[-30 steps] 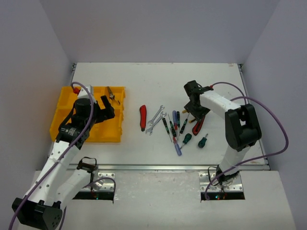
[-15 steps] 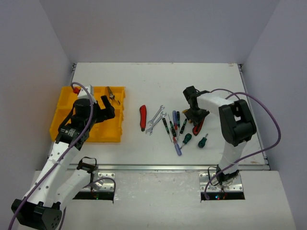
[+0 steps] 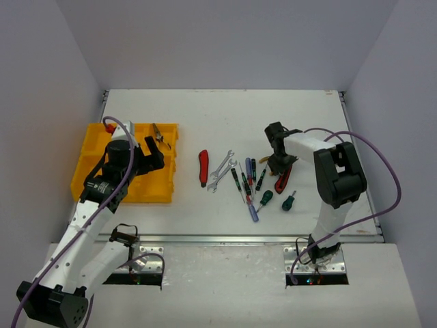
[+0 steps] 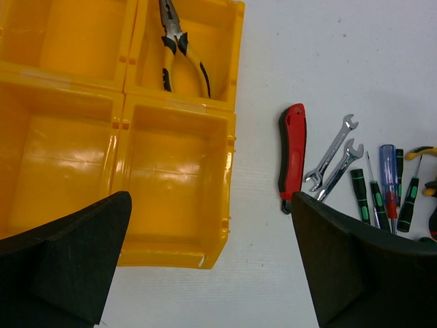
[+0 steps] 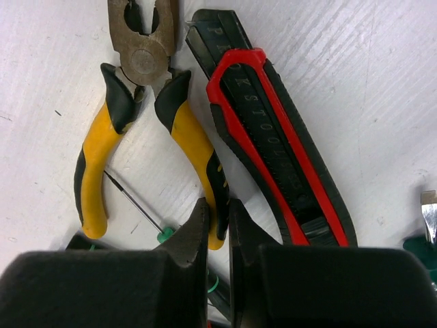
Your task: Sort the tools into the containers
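Yellow tray (image 3: 156, 186) is the biggest thing. It sits right under the left gripper (image 4: 210, 198), whose fingers are spread wide with nothing in them. One pair of pliers (image 4: 179, 51) lies in the compartment just ahead of those fingers.

The left arm (image 3: 102, 191) reaches up over the tray, wrist looking down. The right arm (image 3: 328, 164) is folded over, its wrist tipped low among the loose tools (image 3: 247, 179) on the table (image 3: 205, 109).

The right gripper (image 5: 218, 219) is squeezed almost shut. It looks like it pinches the very end of one handle of the yellow pliers (image 5: 188, 133). These pliers lie flat and stretch away from the fingertips, handles near, nose far, leaning a little left. The other handle sits off to the left of the fingers, not held.

A red and black cutter (image 5: 273, 143) lies just right of the fingers, close beside the pinched handle. A thin little screwdriver (image 5: 133, 198) pokes under the handles, just left of the fingertips.

The right arm is the near one for these pliers. The tray is far off to the left of its fingers. I think a grip this close to the tip could let the pliers swing or slip when lifted.
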You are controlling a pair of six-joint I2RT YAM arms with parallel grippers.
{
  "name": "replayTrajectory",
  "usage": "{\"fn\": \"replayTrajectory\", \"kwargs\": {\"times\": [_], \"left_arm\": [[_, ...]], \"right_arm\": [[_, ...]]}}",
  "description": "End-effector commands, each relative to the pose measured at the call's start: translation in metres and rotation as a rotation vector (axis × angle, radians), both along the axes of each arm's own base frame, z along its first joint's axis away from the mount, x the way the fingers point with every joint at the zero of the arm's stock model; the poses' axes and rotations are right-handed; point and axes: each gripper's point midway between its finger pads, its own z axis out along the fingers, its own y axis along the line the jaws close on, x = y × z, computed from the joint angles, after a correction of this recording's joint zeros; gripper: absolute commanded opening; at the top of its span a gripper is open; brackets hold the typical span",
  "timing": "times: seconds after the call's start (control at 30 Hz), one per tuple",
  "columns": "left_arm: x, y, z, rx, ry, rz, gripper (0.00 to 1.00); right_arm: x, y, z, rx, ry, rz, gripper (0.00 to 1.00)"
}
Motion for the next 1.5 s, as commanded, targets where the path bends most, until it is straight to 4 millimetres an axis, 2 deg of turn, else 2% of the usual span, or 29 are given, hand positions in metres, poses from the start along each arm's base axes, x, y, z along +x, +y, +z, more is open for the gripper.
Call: {"fn": "replayTrajectory", "kwargs": {"times": [0.0, 0.1, 0.13, 0.23, 0.3, 0.4, 0.5, 0.57, 0.7, 0.83, 1.0, 1.1, 1.17, 1.23, 1.27, 1.3, 1.33, 1.37, 1.4, 1.47], "left_arm": [[0.007, -0.009, 0.014, -0.016, -0.059, -0.035, 1.00], [0.006, -0.011, 0.015, -0.020, -0.063, -0.040, 1.00], [0.006, -0.011, 0.016, -0.021, -0.064, -0.042, 1.00], [0.007, -0.012, 0.020, -0.027, -0.074, -0.046, 1.00], [0.008, -0.017, 0.026, -0.052, -0.082, -0.063, 1.00], [0.010, -0.045, 0.041, -0.158, -0.109, -0.173, 1.00], [0.018, -0.081, 0.061, -0.288, -0.159, -0.324, 1.00], [0.009, -0.129, 0.079, -0.480, -0.152, -0.567, 1.00], [0.017, -0.173, 0.096, -0.595, -0.165, -0.738, 1.00], [0.023, -0.204, 0.094, -0.627, -0.142, -0.801, 1.00], [0.036, -0.206, 0.084, -0.648, -0.141, -0.745, 0.97], [0.036, -0.208, 0.091, -0.664, -0.169, -0.750, 0.85], [0.037, -0.209, 0.095, -0.666, -0.182, -0.747, 0.70], [0.037, -0.211, 0.098, -0.668, -0.188, -0.752, 0.65], [0.037, -0.211, 0.100, -0.668, -0.192, -0.751, 0.58], [0.037, -0.211, 0.100, -0.667, -0.195, -0.750, 0.56], [0.037, -0.211, 0.101, -0.667, -0.196, -0.749, 0.48], [0.037, -0.211, 0.101, -0.667, -0.196, -0.749, 0.47], [0.037, -0.210, 0.100, -0.663, -0.192, -0.742, 0.39], [0.039, -0.208, 0.099, -0.652, -0.195, -0.730, 0.31]], "right_arm": [[0.021, -0.004, 0.040, -0.018, -0.126, 0.039, 0.00], [0.028, -0.006, 0.059, -0.025, -0.179, 0.068, 0.00], [0.031, -0.006, 0.077, -0.024, -0.225, 0.095, 0.00], [0.037, 0.001, 0.103, 0.001, -0.337, 0.186, 0.00], [0.046, 0.014, 0.124, 0.054, -0.447, 0.264, 0.00], [0.042, 0.032, 0.150, 0.080, -0.566, 0.468, 0.00], [0.035, 0.074, 0.183, 0.139, -0.716, 0.793, 0.00], [0.016, 0.107, 0.200, 0.172, -0.797, 1.028, 0.00], [-0.023, 0.153, 0.231, 0.162, -0.905, 1.331, 0.00], [-0.051, 0.175, 0.252, 0.244, -0.985, 1.436, 0.00], [-0.072, 0.187, 0.263, 0.349, -1.019, 1.510, 0.00], [-0.077, 0.192, 0.262, 0.373, -1.010, 1.523, 0.00], [-0.081, 0.198, 0.261, 0.373, -1.007, 1.545, 0.00], [-0.082, 0.201, 0.262, 0.371, -1.007, 1.552, 0.00], [-0.081, 0.204, 0.262, 0.366, -1.004, 1.551, 0.00], [-0.079, 0.204, 0.263, 0.354, -1.005, 1.545, 0.00], [-0.079, 0.205, 0.264, 0.354, -1.004, 1.547, 0.00], [-0.079, 0.205, 0.263, 0.354, -1.001, 1.547, 0.00], [-0.078, 0.206, 0.264, 0.360, -1.002, 1.537, 0.00], [-0.079, 0.208, 0.266, 0.367, -1.005, 1.542, 0.00]]}}
